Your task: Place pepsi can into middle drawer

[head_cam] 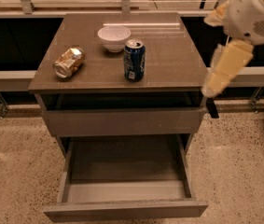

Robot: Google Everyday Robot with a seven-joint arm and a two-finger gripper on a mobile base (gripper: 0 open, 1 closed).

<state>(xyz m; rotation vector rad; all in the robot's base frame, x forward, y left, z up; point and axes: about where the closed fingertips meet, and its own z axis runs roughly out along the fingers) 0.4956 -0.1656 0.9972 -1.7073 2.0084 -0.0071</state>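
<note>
The pepsi can (134, 59) stands upper centre beside the bowl (114, 37), the middle drawer (124, 209) gapes below, and the gripper (211, 107) at right, whose state I cannot tell, could topple the can by sweeping in sideways.

On the cabinet top (169, 55) the pepsi can (134, 59) stands upright near the front middle. The bowl (114, 37) sits just behind it to the left, and the crushed can (69, 62) lies on its side well to the left. Below, the middle drawer (122, 210) is pulled out forward, and the gripper (211, 107) hangs, it seems, just beside the top's right front corner.
</note>
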